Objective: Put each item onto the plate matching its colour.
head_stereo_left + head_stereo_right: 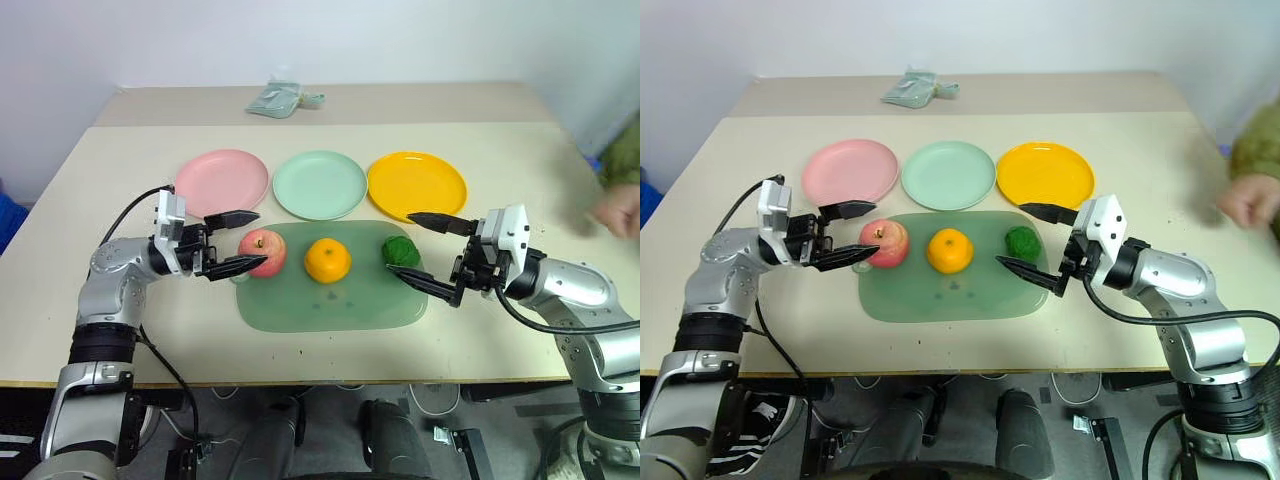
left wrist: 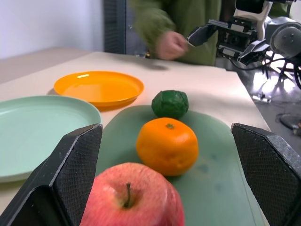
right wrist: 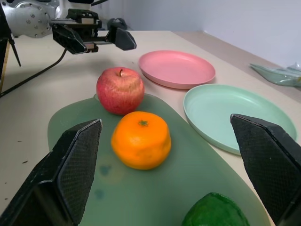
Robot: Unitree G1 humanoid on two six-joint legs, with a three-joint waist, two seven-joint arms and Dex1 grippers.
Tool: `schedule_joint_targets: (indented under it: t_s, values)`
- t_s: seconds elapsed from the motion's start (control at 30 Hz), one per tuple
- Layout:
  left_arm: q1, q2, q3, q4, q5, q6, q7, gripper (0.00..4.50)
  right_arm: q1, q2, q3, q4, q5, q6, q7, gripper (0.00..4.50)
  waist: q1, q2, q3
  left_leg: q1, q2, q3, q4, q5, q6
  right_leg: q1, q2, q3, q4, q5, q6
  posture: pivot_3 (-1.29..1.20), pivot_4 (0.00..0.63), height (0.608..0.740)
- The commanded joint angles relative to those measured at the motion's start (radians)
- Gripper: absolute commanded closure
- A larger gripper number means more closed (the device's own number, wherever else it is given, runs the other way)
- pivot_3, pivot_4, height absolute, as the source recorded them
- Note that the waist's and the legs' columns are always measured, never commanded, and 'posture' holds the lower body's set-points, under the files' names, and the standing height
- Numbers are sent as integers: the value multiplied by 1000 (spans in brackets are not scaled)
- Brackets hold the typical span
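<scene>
A red-pink apple, an orange citrus fruit and a dark green knobbly ball lie in a row on a pale green mat. Behind the mat stand the pink plate, the mint green plate and the yellow-orange plate, all bare. My left gripper is open at the mat's left end, its fingers either side of the apple's near face without touching it. At the mat's right end my right gripper is open around the green ball's side, not gripping it.
A crumpled pale green bag lies at the back of the table. A person's hand and green sleeve hover over the table's right edge. The table's front strip and both sides are bare.
</scene>
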Motion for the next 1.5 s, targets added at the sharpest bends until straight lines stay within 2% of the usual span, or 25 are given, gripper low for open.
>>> schedule_joint_targets:
  t_s: [0.03, 0.43, 0.6, 0.73, 0.9, 1.1, 1.47, 1.5]
  values:
    - [0, 9, 7, -34, -2, -14, 2, 0, -27, -7, -14, -14, 13, -3, -1, 35, -1, 0, 0, 0, 0, 0, 0, 0, 0, 0, 0, 0, 0, 0, 0, 0, 150, 740]
    - [8, 54, 22, -31, -11, 14, -13, 0, -56, -13, -17, 12, 5, -11, 19, 35, 0, 0, 0, 0, 0, 0, 0, 1, 1, 0, 0, 0, 0, 0, 0, 0, 150, 740]
    - [-55, 67, 27, 54, 24, -38, -4, 0, -74, -22, -19, 7, -1, 1, 5, 35, 0, 0, 0, 0, 0, 0, 0, 0, 1, 0, 0, 0, 0, 0, 0, 0, 150, 740]
    - [-83, 62, 7, 66, 53, -50, 16, 0, -101, -23, 11, 20, -4, 8, 28, 35, 0, 0, 0, 0, 0, 0, 0, 0, 1, 0, 0, 0, 0, 0, 0, 0, 150, 740]
    - [-36, 38, -17, 32, 90, -62, 63, 0, -148, -4, 54, 46, -29, 13, 25, 35, -3, 0, 0, 0, 0, 0, 0, 1, 1, 0, 0, 0, 0, 0, 0, 0, 150, 740]
    - [-71, 34, -50, 79, 147, -88, 103, 0, -158, -84, 90, -5, -64, 46, 67, 35, 3, 0, 0, 0, 0, 0, 0, 1, 1, 0, 0, 0, 0, 0, 0, 0, 150, 740]
    - [-96, 13, -106, 188, 218, -160, 86, 0, -167, -82, 58, -80, 7, 96, 47, 35, -1, 0, 0, 0, 0, 0, 0, 1, 2, 0, 0, 0, -1, 2, 3, 0, 150, 740]
    - [-96, 15, -116, 201, 233, -177, 85, 252, -166, -81, 57, -81, 7, 94, 45, 11, -1, 0, 0, 0, 0, 0, 0, 1, 2, 0, 0, 0, -1, 2, 3, 0, 150, 740]
